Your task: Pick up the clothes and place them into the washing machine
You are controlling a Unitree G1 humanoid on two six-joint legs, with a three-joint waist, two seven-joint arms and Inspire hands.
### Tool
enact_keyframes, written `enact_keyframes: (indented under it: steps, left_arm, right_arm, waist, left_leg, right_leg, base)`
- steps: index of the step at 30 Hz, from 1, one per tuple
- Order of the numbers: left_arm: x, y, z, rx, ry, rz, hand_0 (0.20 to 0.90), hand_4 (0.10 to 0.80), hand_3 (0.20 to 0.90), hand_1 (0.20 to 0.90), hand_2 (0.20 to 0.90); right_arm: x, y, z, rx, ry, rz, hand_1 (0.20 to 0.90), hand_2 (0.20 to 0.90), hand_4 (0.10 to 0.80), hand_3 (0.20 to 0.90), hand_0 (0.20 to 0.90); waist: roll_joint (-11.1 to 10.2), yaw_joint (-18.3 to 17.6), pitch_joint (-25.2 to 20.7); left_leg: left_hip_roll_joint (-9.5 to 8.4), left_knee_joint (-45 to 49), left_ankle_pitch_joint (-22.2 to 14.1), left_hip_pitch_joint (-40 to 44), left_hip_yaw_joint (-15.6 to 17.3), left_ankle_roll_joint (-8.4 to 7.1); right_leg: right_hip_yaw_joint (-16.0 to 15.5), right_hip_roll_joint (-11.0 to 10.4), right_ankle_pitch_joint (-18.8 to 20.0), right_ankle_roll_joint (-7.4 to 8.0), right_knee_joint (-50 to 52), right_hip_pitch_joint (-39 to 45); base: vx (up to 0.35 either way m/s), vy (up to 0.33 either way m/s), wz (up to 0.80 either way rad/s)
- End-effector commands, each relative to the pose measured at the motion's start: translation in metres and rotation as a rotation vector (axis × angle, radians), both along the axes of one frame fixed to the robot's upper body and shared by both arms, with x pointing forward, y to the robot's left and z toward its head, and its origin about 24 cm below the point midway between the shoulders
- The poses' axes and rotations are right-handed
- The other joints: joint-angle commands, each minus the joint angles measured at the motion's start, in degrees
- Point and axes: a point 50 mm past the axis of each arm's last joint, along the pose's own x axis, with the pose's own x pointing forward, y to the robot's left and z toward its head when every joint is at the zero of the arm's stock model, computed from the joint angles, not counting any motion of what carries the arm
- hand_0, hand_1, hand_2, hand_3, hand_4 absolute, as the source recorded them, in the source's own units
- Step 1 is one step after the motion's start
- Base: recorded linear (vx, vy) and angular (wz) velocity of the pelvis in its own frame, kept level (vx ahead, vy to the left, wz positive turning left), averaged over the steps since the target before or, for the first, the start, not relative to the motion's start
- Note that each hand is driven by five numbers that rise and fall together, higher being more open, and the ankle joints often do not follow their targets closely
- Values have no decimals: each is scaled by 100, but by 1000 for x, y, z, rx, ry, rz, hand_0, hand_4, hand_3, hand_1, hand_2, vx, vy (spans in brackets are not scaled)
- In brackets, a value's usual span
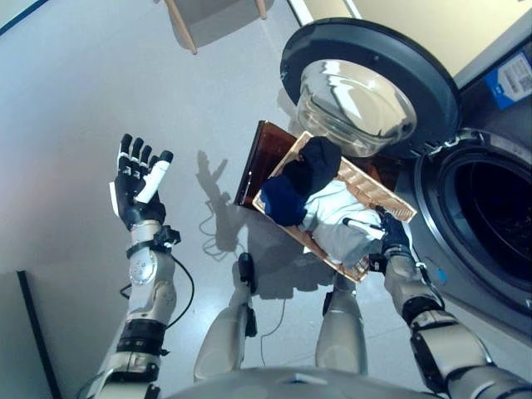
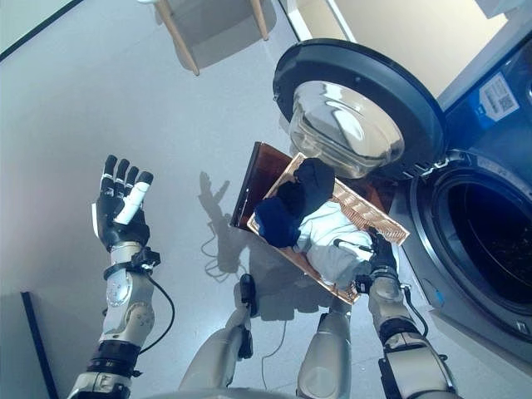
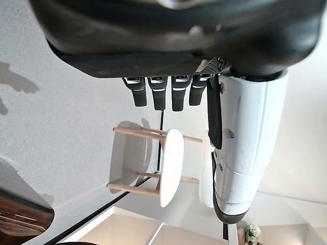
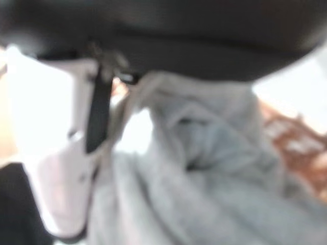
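A shallow wicker basket [image 1: 376, 188] rests on a low dark brown box [image 1: 262, 154] beside the washing machine [image 1: 490, 216]. It holds a dark navy garment [image 1: 301, 181] and a pale grey-white garment [image 1: 337, 214]. My right hand [image 1: 392, 237] is at the basket's near corner, on the pale garment, which bunches up against the palm in the right wrist view [image 4: 204, 168]. Its white-covered thumb [image 4: 61, 153] lies along the cloth. My left hand [image 1: 137, 187] is raised over the floor far to the left, open and empty.
The machine's round door [image 1: 366, 91] stands open, swung out behind the basket, and the dark drum opening is to the right. A pale wooden-legged stool [image 1: 187, 25] stands at the back; it also shows in the left wrist view [image 3: 166, 168].
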Motion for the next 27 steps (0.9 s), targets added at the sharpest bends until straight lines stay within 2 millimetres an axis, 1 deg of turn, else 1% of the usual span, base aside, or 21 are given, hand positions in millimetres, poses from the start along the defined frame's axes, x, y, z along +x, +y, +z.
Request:
enact_keyframes:
  steps: [1,3,4,19,21,22,23,24,25,26,27]
  left_arm:
    - [3,4,54,41,-282,-5,900,800,900,900,900]
    - [4,5,55,41,-285,-3,900,800,900,900,900]
    - [4,5,55,41,-285,-3,900,800,900,900,900]
    - [2,8,53,56,-279,4,900,800,900,900,900]
    - [1,10,51,62,-272,9,900,800,900,900,900]
    - [1,9,51,62,-272,8,900,800,900,900,900]
    - [1,11,48,63,-259,10,900,800,900,900,900]
    - [1,11,48,63,-259,9,900,800,900,900,900]
    - [-1,13,44,63,-240,20,900,800,900,900,900]
    - [-1,14,44,63,-241,19,900,800,900,900,900]
    - [-2,17,40,67,-225,31,900,800,900,900,900]
  right_arm:
    - [32,23,31,13,-158,140,848,848,763,848,848]
    - [32,26,28,23,-146,159,236,236,325,236,236]
    - [32,26,28,24,-146,159,200,200,300,200,200]
    - [15,5,16,2,-66,168,200,200,300,200,200]
    - [11,-4,16,-1,-70,125,200,200,300,200,200]
    - [11,-4,16,-1,-70,125,200,200,300,200,200]
    - [8,-11,17,17,-87,76,200,200,300,200,200]
    - [8,-11,17,18,-87,75,200,200,300,200,200]
    - [4,-17,18,47,-120,20,200,200,300,200,200]
    - [4,-17,19,47,-120,20,200,200,300,200,200]
    - [2,-24,23,65,-161,-12,200,200,300,200,200]
  waist:
    - [-52,186,-24]
    - [-46,190,-42]
    - [-47,190,-42]
    - [-99,137,-69]
    - [-113,116,-87]
    - [-112,118,-86]
    - [-119,101,-116]
    - [-119,104,-114]
    - [-128,84,-153]
    - [-135,82,-161]
    - [-161,53,-213]
  left_leg:
    - [152,-44,-288,202,-30,-717]
    - [147,-44,-304,216,-24,-715]
    - [147,-44,-305,215,-23,-715]
    - [147,-44,-329,251,0,-695]
    - [158,-44,-332,284,10,-691]
    - [159,-44,-333,287,10,-691]
    - [166,-44,-343,328,15,-683]
    - [166,-44,-345,334,16,-683]
    - [180,-44,-396,440,25,-675]
    - [169,-44,-374,417,23,-672]
    - [177,-44,-393,480,35,-670]
  right_leg:
    - [195,-247,-301,162,748,-245]
    - [213,-257,-306,166,749,-258]
    - [215,-257,-307,166,750,-260]
    - [301,-254,-328,163,789,-327]
    - [303,-246,-342,165,808,-306]
    - [303,-246,-342,165,807,-304]
    - [307,-246,-355,170,815,-273]
    - [307,-246,-356,170,815,-267]
    - [314,-227,-398,180,845,-187]
    - [316,-234,-367,179,825,-201]
    - [332,-218,-374,183,824,-155]
  base:
    - [18,14,-3]
    - [0,0,0]
    - [0,0,0]
    - [-1,-1,-1]
    - [0,0,0]
    - [0,0,0]
    - [0,0,0]
    - [52,-7,-8]
    - [29,-1,-5]
    - [51,-13,-10]
    - [22,-13,-5]
